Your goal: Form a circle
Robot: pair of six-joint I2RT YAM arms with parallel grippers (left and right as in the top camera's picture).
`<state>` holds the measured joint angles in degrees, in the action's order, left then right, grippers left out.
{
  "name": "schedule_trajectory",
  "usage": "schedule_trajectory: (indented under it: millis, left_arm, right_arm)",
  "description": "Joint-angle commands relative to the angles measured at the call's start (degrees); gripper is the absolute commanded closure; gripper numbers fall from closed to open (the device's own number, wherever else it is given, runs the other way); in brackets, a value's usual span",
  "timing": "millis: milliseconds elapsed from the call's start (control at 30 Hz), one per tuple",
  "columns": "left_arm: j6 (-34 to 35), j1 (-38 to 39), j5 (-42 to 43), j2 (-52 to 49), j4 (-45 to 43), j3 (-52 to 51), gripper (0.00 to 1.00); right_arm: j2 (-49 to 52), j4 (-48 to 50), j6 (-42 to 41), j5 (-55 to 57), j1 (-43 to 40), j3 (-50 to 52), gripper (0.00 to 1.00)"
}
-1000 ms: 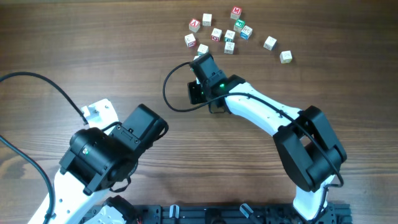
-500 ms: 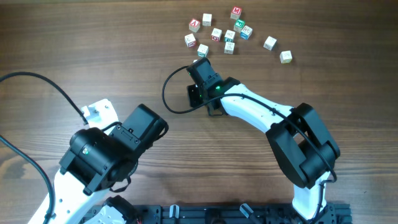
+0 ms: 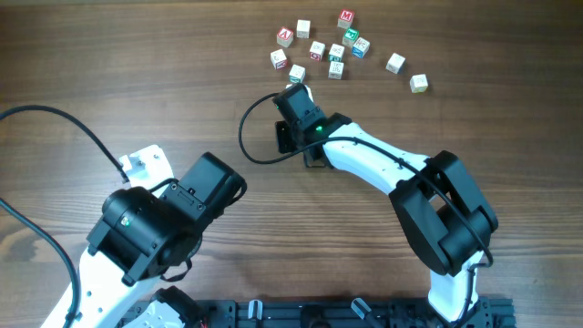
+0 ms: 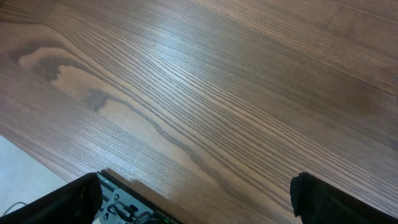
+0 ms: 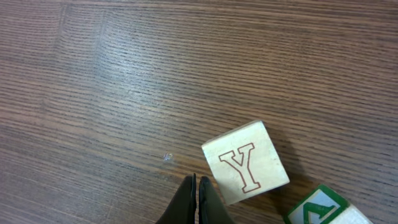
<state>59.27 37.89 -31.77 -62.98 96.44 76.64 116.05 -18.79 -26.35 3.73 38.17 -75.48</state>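
Right hand (image 5: 198, 198): fingers pressed together with nothing between them, tip low over the counter (image 3: 137, 73), just beside the Y block (image 5: 245, 163); whether they touch cannot be told.
Left hand (image 4: 196, 186): spread wide over bare counter, well apart from the blocks, holding nothing.
Blocks (image 3: 336, 52): a loose scatter at the far side of the counter; no circle formed yet.
Y block: at the near edge of the scatter, a green block (image 5: 320, 208) close by its corner.
Risk, spin: a nudge near a corner would probably turn the Y block rather than slide it.
Risk, slip: the narrow tip may glance off the flat side.
Risk, knock-on: pushed too far, the Y block could shove the green block and upset its neighbours.
Containers: none in view.
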Motion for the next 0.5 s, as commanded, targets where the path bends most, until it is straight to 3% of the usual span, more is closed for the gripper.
schedule_trajectory:
  millis: [0, 467]
  left_arm:
    - [0.81, 0.09, -0.33, 0.24, 0.04, -0.20, 0.00]
    - [0.81, 0.09, -0.33, 0.26, 0.04, -0.20, 0.00]
  right_arm:
    - [0.87, 0.31, -0.83, 1.51, 0.17, -0.57, 0.95]
    - [1.95, 0.52, -1.27, 1.49, 0.15, -0.57, 0.95]
